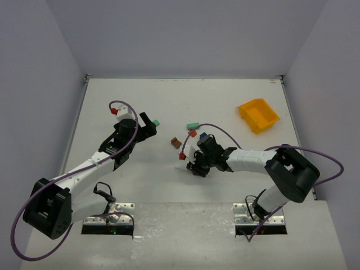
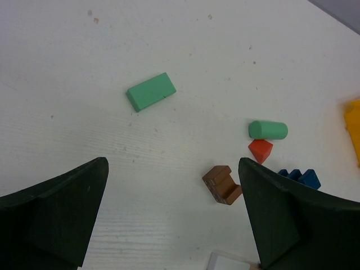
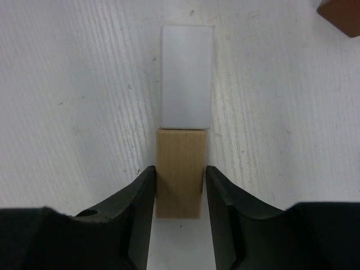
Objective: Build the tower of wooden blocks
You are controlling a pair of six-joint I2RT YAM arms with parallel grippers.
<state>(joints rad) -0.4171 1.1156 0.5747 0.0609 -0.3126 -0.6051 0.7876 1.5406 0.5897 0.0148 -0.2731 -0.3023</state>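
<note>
Right claw (image 3: 179, 194): closed on the plain wood block (image 3: 179, 169), one dark finger pressed to each long side.
Left claw (image 2: 171, 185): open wide, nothing between its matte dark fingers; it hangs over the desk (image 1: 112, 95) left of centre.
Plain wood block: unpainted pale tan bar with faint grain and square edges, near mid-desk, slightly toward the near edge.
White block (image 3: 187, 76): smooth rectangle, butted end to end against the plain wood block, just past the right claw's fingertips.
Mint slab (image 2: 151, 91): flat painted rectangle, lying alone just ahead of the left claw.
Mint cylinder (image 2: 268, 130): lying on its side, mid-desk, on the far side of the right claw.
Red block (image 2: 260, 151): small and angular, just beside the mint cylinder.
Brown stepped block (image 2: 223, 184): has a notched profile and lies near the red block, apart from it.
Blue block (image 2: 301, 177): toothed top edge, partly hidden behind a left claw finger.
Yellow bin (image 1: 257, 115): glossy plastic, open-topped, toward the far right corner.
Desk: white, finely lined surface with a few specks.
</note>
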